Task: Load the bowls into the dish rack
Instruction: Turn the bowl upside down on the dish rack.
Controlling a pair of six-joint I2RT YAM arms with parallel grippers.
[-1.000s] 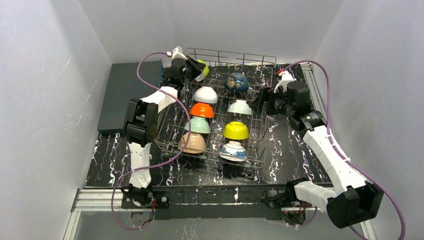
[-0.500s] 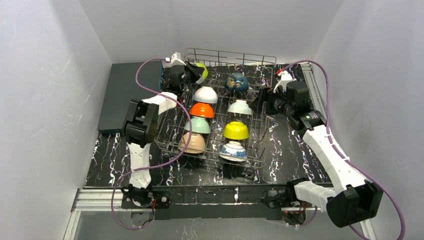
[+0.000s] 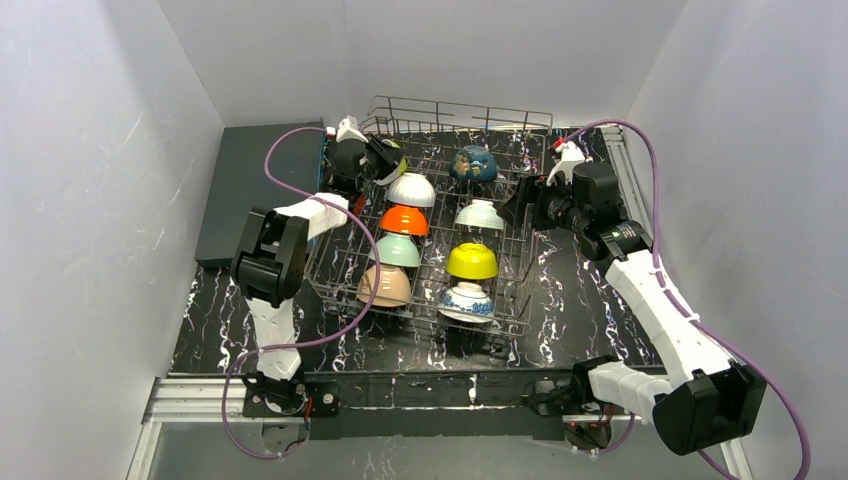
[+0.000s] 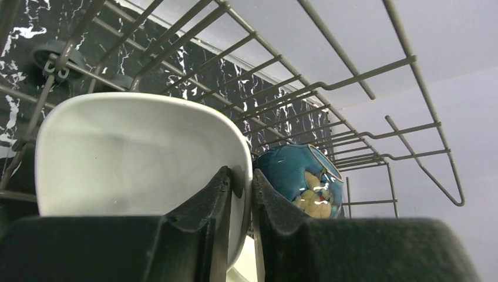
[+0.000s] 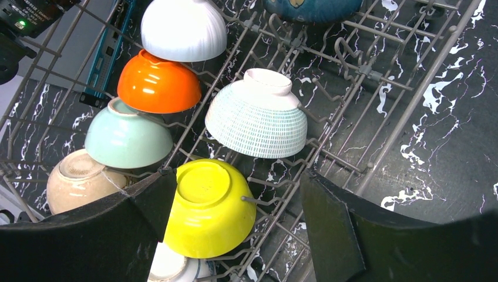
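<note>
Bowls [image 3: 405,219]: eight sit upside down in two rows in the dish rack [image 3: 460,104], leaning on the wires.
Left gripper [image 4: 238,179]: closed on the rim of the lime bowl [image 4: 135,147], at the rack's far left corner (a thin edge suits a pinch).
Right gripper [image 5: 235,182]: jaws wide, empty, above the right row.

Colours we see
White bowl [image 5: 183,28], orange bowl [image 5: 158,82], mint bowl [image 5: 128,141], yellow bowl [image 5: 208,208]; dark blue bowl [image 4: 298,176] with perhaps a cartoon face.
</note>
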